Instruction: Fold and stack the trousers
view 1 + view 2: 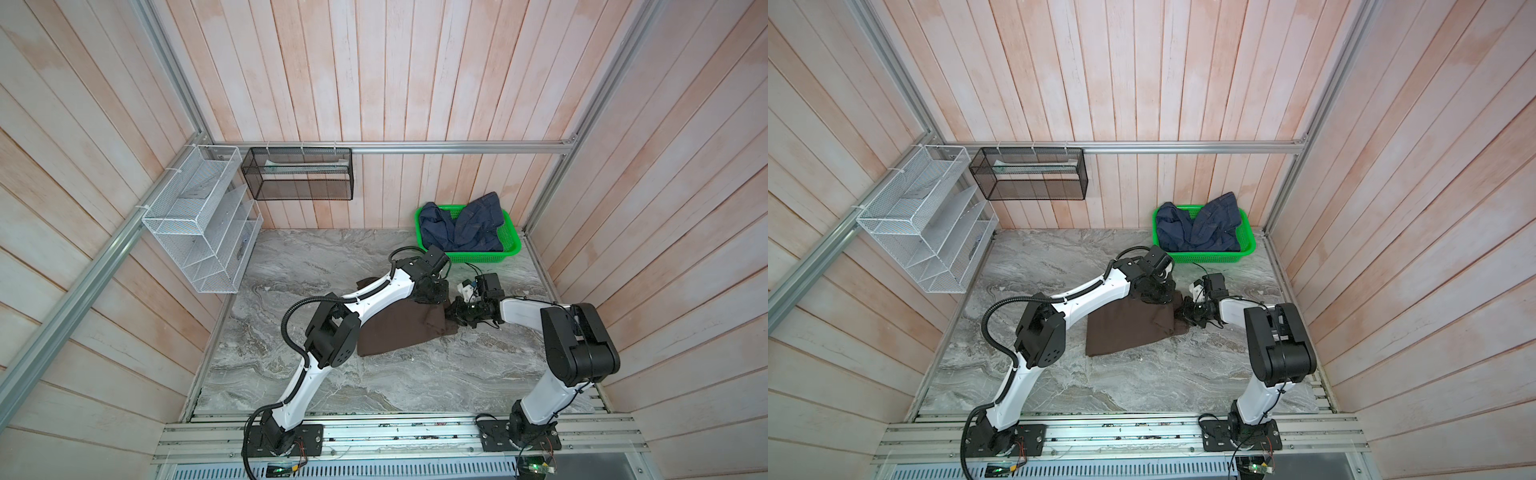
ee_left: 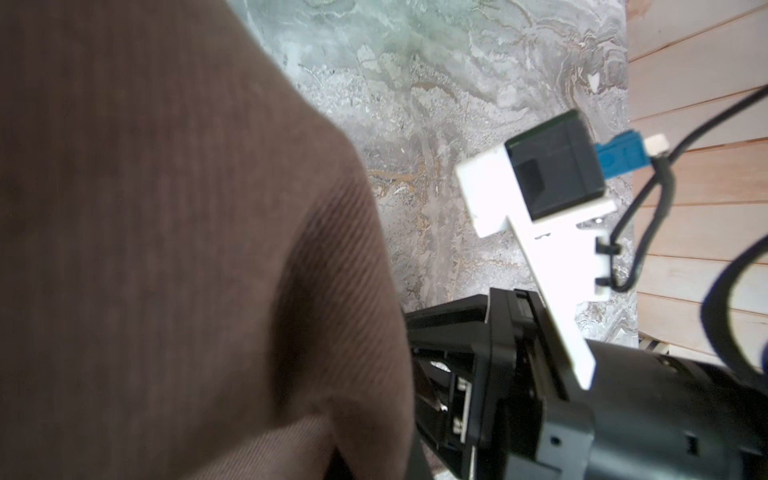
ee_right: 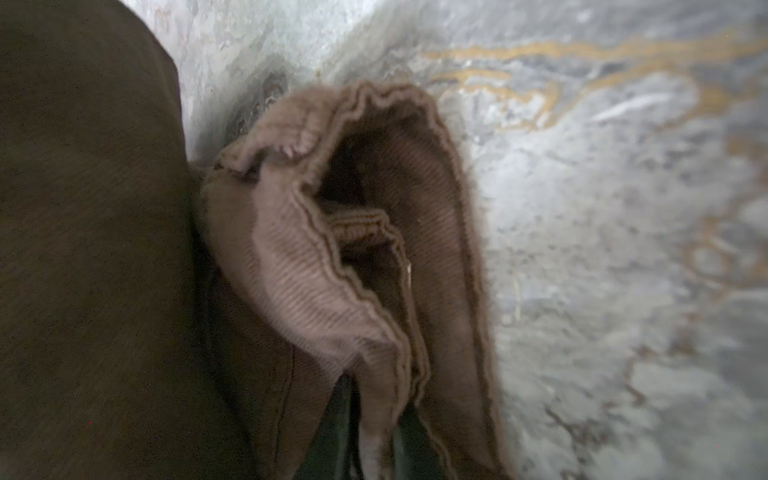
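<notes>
The dark brown trousers (image 1: pixel 395 332) (image 1: pixel 1125 332) lie folded in a thick pad at the middle of the marble table. My left gripper (image 1: pixel 432 293) (image 1: pixel 1156 291) sits on their far right corner. In the left wrist view brown cloth (image 2: pixel 166 249) hangs close over the lens and hides the jaws. My right gripper (image 1: pixel 455 311) (image 1: pixel 1185 311) meets the pad's right edge, low over the table. In the right wrist view the rippled hem (image 3: pixel 291 270) bunches up, and a strip of it stands between the two dark fingers (image 3: pixel 338 424).
A green basket (image 1: pixel 478 257) at the back right holds a navy denim garment (image 1: pixel 461 224). A white wire rack (image 1: pixel 199 220) and a black mesh basket (image 1: pixel 299 174) hang on the walls at the back left. Both grippers stand close together; the right wrist's camera (image 2: pixel 552 166) shows in the left wrist view.
</notes>
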You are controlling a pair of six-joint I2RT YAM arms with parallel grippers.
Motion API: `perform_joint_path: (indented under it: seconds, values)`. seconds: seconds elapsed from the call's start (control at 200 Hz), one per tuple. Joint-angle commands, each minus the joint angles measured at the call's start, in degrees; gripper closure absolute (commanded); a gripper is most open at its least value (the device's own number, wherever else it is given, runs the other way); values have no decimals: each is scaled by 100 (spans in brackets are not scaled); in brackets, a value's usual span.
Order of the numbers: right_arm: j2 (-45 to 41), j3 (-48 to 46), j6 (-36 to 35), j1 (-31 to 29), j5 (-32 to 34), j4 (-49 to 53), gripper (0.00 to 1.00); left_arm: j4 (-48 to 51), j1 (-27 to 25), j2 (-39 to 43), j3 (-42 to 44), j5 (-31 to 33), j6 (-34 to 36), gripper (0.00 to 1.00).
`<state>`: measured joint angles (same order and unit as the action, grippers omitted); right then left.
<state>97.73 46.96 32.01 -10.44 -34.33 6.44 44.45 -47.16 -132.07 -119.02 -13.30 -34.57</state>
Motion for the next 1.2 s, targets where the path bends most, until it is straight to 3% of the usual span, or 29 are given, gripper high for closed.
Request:
perform_joint_path:
  seconds: [0.0,0.225,0.355,0.465,0.705,0.81,0.91,1.085,1.195]
  values:
    - [-266,-17,3,-20,134,370,79,-167,-27,-71,-326,-145,-33,100]
    - [-298,63,-37,0,181,508,75,-105,-22,-255,-577,-268,-33,97]
    - [-451,101,-11,57,253,630,61,-125,-8,-229,-640,-308,-61,81]
    - [-927,226,-2,242,726,975,49,-1,13,-78,-680,-204,22,66]
    - [-1889,773,-151,613,1613,1796,44,-99,62,1067,19,179,217,41]
    - [-1980,905,-126,597,1404,1834,44,-237,97,1713,671,417,257,38]
    - [-1822,988,-81,405,1098,1688,45,-691,311,2382,1827,471,154,38]
    - [-1046,971,69,-45,278,1036,58,-1841,1112,3017,3856,-71,-65,41]
    - [-707,661,216,-108,145,511,62,-2434,1656,2922,4520,-614,-68,43]
